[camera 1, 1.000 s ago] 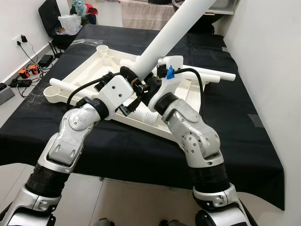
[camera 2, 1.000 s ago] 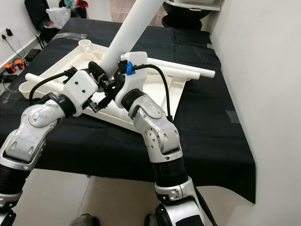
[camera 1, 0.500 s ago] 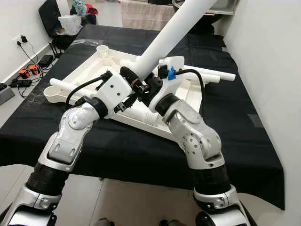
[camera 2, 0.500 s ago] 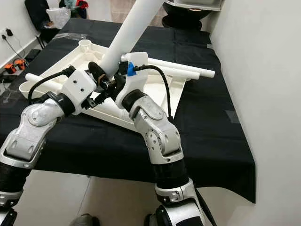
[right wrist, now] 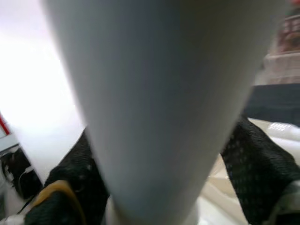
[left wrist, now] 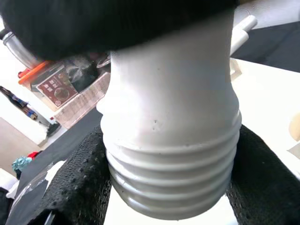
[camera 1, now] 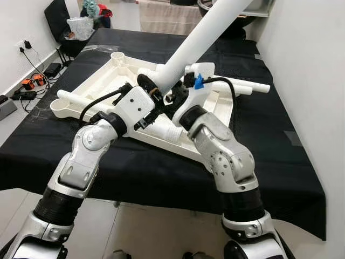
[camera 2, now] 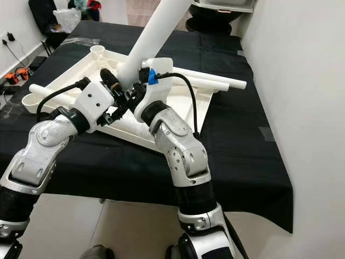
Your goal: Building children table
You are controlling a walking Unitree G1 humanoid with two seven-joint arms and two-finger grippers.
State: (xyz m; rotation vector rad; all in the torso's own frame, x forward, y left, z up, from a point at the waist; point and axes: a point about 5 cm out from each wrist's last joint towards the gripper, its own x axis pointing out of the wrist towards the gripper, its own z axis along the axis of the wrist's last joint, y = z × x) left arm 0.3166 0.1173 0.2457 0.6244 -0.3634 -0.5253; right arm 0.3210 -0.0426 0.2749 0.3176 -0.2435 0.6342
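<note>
Cables and orange plugs (camera 1: 28,83) are seen on the floor at the far left, by the wall. A black-clothed worktop (camera 1: 280,162) carries an upturned white tabletop (camera 1: 102,89), lying flat with its ribbed underside up. A loose leg (camera 1: 75,99) is laid across its left edge, and two more legs (camera 1: 245,88) rest at its right side. A long white leg (camera 1: 202,38) is held tilted, rising to the far right, its lower threaded end (left wrist: 171,187) above the near part of the tabletop. The left end effector (camera 1: 146,89) is clenched on this leg near its lower end, with its black pads (left wrist: 77,187) pressed on both sides. The right end effector (camera 1: 175,97) is likewise clamped around the same leg, just beside the left one, with its pads (right wrist: 255,168) against the shaft.
</note>
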